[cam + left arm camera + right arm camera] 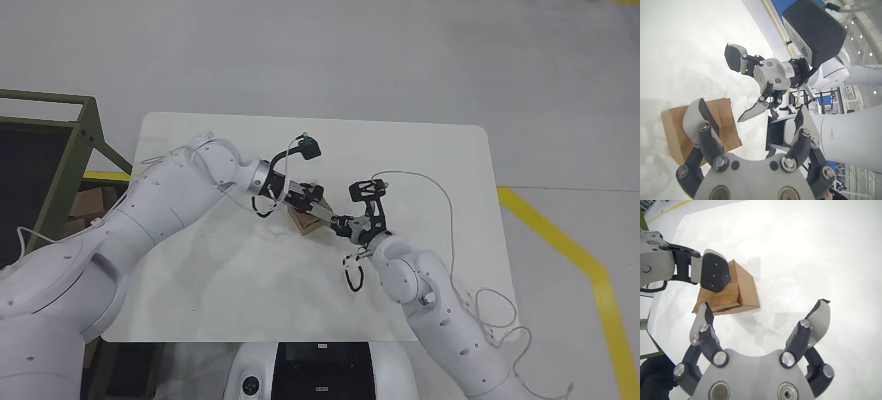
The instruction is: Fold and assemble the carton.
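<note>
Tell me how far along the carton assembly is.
Done: the carton is already creased, with panels folded over, lying low on the table. In hand: nothing is gripped; the left gripper and right gripper are both open, flanking it, with a left pad over its top. Left: the end nearest the right gripper looks untucked, so closing it remains.

The wide-spread left pincer [751, 111] sits over the brown carton [676, 128], facing the spread right pincer [735, 88].
</note>
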`<move>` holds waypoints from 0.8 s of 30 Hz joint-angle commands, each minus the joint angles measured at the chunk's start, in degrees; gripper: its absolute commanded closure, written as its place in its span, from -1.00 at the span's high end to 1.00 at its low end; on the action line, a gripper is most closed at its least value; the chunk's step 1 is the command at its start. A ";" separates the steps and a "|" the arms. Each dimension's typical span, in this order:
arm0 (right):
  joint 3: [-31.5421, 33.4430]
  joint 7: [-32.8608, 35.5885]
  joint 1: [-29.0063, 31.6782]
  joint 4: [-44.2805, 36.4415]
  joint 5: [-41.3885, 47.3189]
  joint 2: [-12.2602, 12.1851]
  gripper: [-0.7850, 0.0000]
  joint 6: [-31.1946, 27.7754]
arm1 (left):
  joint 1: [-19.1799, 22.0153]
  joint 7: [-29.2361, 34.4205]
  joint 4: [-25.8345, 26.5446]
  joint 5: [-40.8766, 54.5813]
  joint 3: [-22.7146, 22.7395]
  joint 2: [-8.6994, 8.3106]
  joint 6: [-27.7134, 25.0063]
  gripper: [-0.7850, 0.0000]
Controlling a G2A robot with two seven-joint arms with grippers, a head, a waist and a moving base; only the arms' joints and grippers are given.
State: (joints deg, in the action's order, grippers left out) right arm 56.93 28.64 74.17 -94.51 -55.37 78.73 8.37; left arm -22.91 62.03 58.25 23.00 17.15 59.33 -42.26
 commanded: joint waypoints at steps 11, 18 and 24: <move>-1.11 -0.11 -1.90 1.99 1.86 0.80 1.00 1.88 | 0.12 -0.21 -0.20 0.33 -0.22 0.05 -0.21 1.00; -2.05 1.23 -2.61 2.74 -1.71 0.82 1.00 1.74 | 0.22 -0.22 -0.41 0.65 -0.36 -0.03 -0.22 1.00; -2.05 2.47 -2.83 2.99 -3.39 0.80 1.00 1.70 | 0.29 -0.36 -0.43 0.67 -0.63 -0.16 -0.36 1.00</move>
State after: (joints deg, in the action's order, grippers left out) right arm 54.87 31.02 71.35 -91.48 -58.64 79.51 10.02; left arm -22.64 61.70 57.79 23.63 16.56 59.19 -42.59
